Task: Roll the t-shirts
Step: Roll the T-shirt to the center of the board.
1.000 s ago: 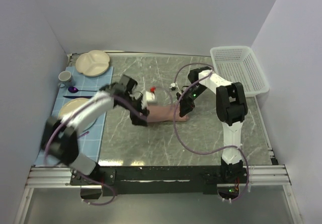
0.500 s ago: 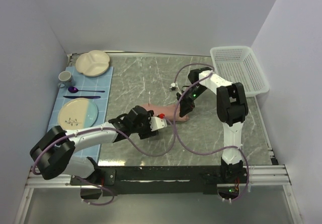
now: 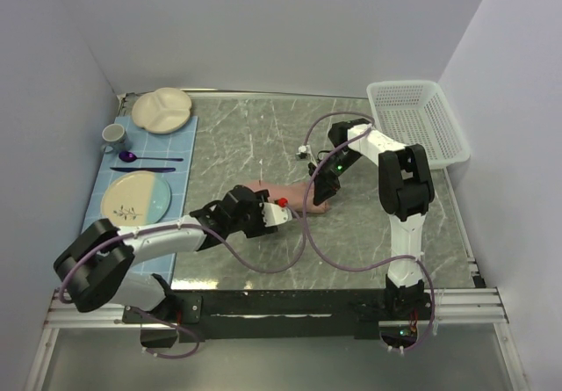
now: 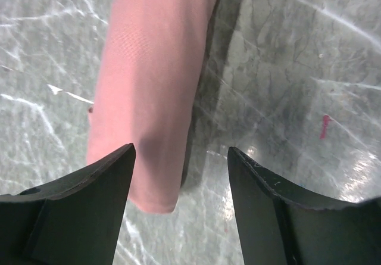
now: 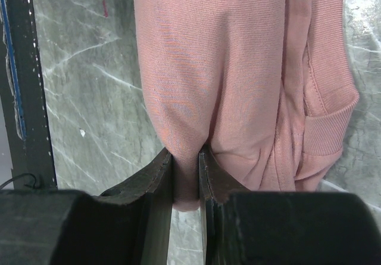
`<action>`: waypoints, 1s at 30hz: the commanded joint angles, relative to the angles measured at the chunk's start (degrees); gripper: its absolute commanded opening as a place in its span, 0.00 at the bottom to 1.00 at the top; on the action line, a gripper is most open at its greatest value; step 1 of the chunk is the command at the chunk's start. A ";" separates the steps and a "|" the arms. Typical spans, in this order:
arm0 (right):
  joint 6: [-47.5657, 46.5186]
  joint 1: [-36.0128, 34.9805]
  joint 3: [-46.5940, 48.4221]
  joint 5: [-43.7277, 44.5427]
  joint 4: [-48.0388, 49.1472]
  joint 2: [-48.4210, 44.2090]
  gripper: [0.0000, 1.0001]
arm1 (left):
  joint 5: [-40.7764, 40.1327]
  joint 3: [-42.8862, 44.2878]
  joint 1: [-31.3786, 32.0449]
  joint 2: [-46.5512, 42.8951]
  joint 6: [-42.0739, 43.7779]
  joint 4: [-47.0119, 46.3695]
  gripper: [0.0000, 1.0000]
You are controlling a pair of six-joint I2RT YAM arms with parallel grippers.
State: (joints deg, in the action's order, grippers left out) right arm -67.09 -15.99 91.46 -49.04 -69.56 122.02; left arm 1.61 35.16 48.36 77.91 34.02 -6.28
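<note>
Seen from above, two arms rise from the near edge of a grey marbled counter, with a bare strip of stone between their bases and the work. Just past that strip, the left tool hangs released. Its two fingers are spread on either side of the rounded near end of a dusty-pink t-shirt, which lies rolled into a narrow tube across the middle of the counter. In the wrist view one finger overlaps the tube's long edge and the other stands apart over bare stone. At the tube's right end, the right tool is clenched on a fold of the pink cloth, with a ribbed hem bunched beside it. Beyond the shirt, grey stone runs on to the back wall. A blue mat lines the left edge, carrying a round plate, a spoon, a cup and a divided plate. A white basket sits at the far right corner.
</note>
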 commanded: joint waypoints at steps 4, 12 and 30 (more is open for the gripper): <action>-0.23 -0.36 0.30 2.10 -0.23 -2.31 0.12 | -3.00 1.14 0.07 9.88 2.19 -6.28 0.70; -1.99 -0.10 1.08 2.54 -2.24 -1.87 0.12 | 17.46 13.17 -11.07 12.09 -4.31 11.61 0.34; -0.68 -0.18 12.77 -0.09 -13.23 7.18 0.14 | 52.89 54.31 -23.83 41.34 21.72 78.98 0.05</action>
State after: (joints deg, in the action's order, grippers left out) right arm -69.97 -16.29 100.73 -49.39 -76.31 126.21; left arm 47.83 84.68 26.04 114.87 52.64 57.91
